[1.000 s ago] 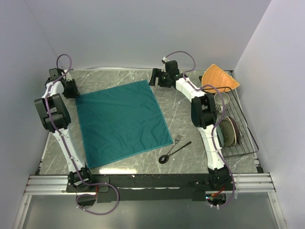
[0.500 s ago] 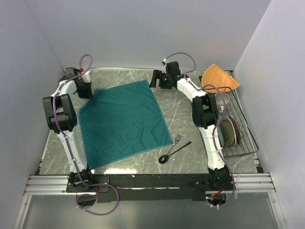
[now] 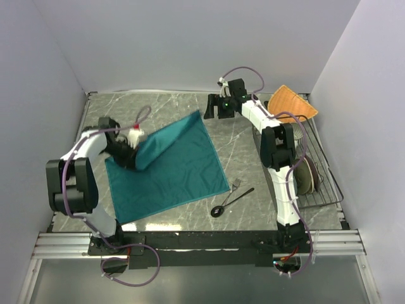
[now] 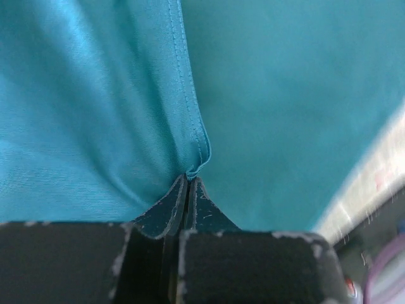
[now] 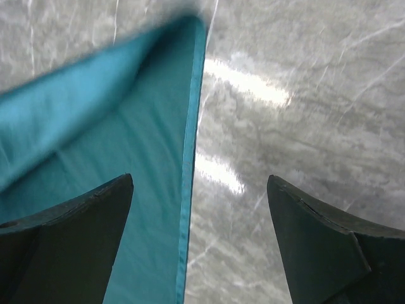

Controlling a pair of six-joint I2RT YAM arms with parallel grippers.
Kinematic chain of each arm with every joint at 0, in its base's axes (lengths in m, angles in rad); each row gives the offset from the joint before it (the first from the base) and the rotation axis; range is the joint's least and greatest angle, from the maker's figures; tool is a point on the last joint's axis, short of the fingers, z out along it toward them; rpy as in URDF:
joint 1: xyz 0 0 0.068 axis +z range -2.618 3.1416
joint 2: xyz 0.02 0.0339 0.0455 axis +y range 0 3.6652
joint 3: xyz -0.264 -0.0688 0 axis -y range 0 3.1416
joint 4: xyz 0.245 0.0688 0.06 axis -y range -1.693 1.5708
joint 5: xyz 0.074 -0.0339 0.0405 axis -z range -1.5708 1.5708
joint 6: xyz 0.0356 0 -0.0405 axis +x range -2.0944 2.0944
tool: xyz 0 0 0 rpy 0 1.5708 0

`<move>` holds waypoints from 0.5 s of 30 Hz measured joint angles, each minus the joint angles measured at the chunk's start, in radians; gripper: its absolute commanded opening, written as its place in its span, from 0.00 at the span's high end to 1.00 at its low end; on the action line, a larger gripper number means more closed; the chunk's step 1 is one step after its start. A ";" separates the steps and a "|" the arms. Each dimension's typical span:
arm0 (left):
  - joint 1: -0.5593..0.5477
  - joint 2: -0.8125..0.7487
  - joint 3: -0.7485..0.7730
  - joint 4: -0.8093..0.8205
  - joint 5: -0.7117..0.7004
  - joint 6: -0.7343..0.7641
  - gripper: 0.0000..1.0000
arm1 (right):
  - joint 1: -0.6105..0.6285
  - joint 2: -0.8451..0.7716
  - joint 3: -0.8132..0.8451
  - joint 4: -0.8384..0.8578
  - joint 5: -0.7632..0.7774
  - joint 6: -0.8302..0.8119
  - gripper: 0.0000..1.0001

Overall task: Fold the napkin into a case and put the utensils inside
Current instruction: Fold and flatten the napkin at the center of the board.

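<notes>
The teal napkin (image 3: pixel 177 164) lies spread on the marble table, its far-left corner lifted and drawn inward over the cloth. My left gripper (image 3: pixel 131 158) is shut on that corner; in the left wrist view the hem (image 4: pixel 193 145) runs into the closed fingertips of the left gripper (image 4: pixel 188 180). My right gripper (image 3: pixel 209 113) hovers open above the napkin's far-right corner, and in the right wrist view the napkin edge (image 5: pixel 190 164) passes between the spread fingers of the right gripper (image 5: pixel 199 183). The silver fork (image 3: pixel 236 185) and dark spoon (image 3: pixel 231 202) lie just right of the napkin's near-right corner.
An orange woven cloth (image 3: pixel 291 104) lies at the back right. A wire rack (image 3: pixel 326 190) along the right edge holds plates (image 3: pixel 307 174) and a cup (image 3: pixel 294 132). Bare marble (image 5: pixel 297 114) lies right of the napkin.
My left gripper shut on the napkin's far-left corner and carried it right and toward the near side, folding the cloth over itself. The right gripper shifted slightly and stayed open.
</notes>
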 measured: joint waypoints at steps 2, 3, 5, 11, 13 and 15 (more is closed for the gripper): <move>0.000 -0.037 -0.089 -0.051 -0.003 0.077 0.99 | 0.000 -0.004 0.000 -0.026 -0.007 -0.015 0.11; 0.000 -0.051 -0.124 -0.077 -0.006 0.109 0.99 | 0.000 -0.005 0.000 -0.037 -0.008 -0.019 0.12; 0.002 -0.078 -0.188 -0.129 -0.011 0.176 0.99 | 0.000 -0.006 -0.001 -0.060 -0.012 -0.027 0.14; 0.099 -0.080 -0.203 -0.219 -0.011 0.280 0.99 | 0.000 -0.043 -0.075 -0.123 -0.004 -0.040 0.24; 0.140 -0.060 -0.176 -0.225 -0.012 0.285 0.99 | 0.000 -0.057 -0.091 -0.159 0.004 -0.047 0.27; 0.163 -0.037 -0.142 -0.222 -0.011 0.286 0.99 | 0.000 -0.071 -0.098 -0.195 0.009 -0.060 0.29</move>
